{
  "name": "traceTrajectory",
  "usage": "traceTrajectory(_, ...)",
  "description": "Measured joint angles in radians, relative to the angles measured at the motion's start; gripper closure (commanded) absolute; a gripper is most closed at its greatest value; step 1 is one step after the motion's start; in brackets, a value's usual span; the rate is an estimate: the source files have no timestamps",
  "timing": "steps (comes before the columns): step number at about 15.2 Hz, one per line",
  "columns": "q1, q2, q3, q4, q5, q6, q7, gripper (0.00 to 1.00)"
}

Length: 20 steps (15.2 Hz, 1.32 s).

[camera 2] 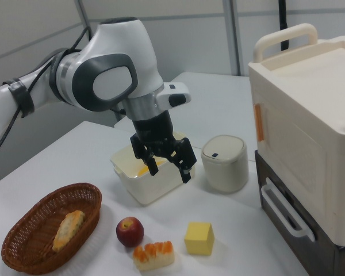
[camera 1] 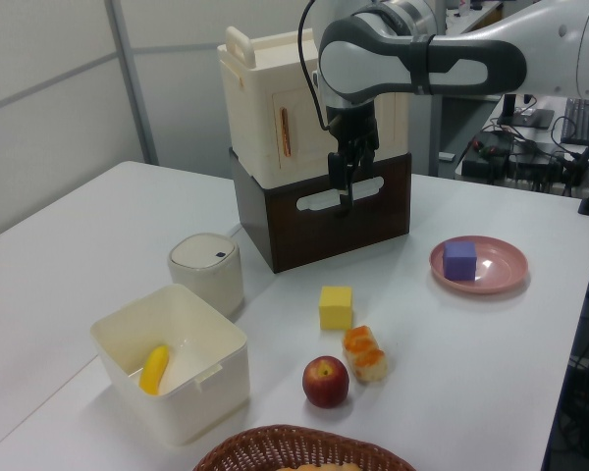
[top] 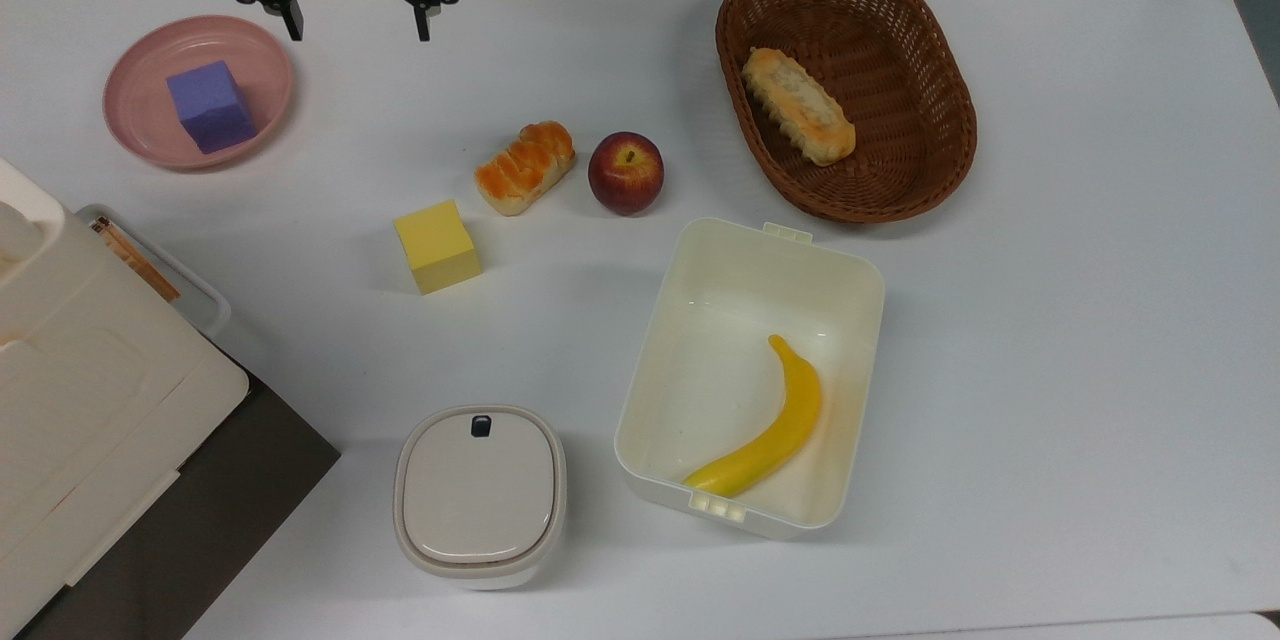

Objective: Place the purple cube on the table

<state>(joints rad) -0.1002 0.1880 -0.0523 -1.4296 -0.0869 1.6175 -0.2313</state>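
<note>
One purple cube [top: 210, 106] is sitting inside the pink dish [top: 140, 125] at about ten o'clock in the top view, so it is still to be lifted out and set on the worktop [top: 1050, 320]. The gripper [top: 355, 25] is hanging above bare worktop near twelve o'clock, at the dish's three o'clock side, with its jaws spread apart and holding nothing, which looks like readiness for a reach. Open white surface is lying between the dish and the yellow cube [top: 436, 246], probably the easiest landing spot. The big cream box [top: 90, 390] is crowding the eight o'clock corner.

Seen in the left view, the purple cube [camera 1: 459, 260] is resting on the dish [camera 1: 501, 280] at three o'clock, near the worktop's [camera 1: 79, 245] far edge. The gripper [camera 1: 350, 182] is hovering well above, at the dish's ten o'clock, just before the dark base of the box [camera 1: 314, 147]. Clear worktop is spreading at the dish's six o'clock.

Across the right view, the gripper [camera 2: 168, 165] is hanging open at centre, in front of the white tub [camera 2: 139, 185], with the apple [camera 2: 130, 231], bread [camera 2: 154, 255] and yellow cube [camera 2: 199, 238] lined up at six o'clock.
</note>
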Motion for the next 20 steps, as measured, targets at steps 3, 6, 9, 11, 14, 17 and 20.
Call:
traceTrajectory(3,0.000,0.000,0.000,0.000,0.000,0.000,0.001,0.00)
traceTrajectory(6,-0.001,0.000,-0.002,0.000,0.000,0.000,0.001,0.00)
traceTrajectory(9,-0.018,0.000,-0.006,0.000,0.000,-0.005,-0.003,0.00)
traceTrajectory(11,-0.044,0.002,-0.007,-0.001,0.000,-0.046,-0.061,0.00)
traceTrajectory(14,-0.110,0.005,-0.009,-0.001,0.000,-0.095,-0.185,0.00)
traceTrajectory(17,-0.175,0.016,-0.011,-0.009,0.000,-0.103,-0.247,0.00)
traceTrajectory(20,-0.250,0.057,-0.012,-0.018,-0.016,-0.099,-0.336,0.00)
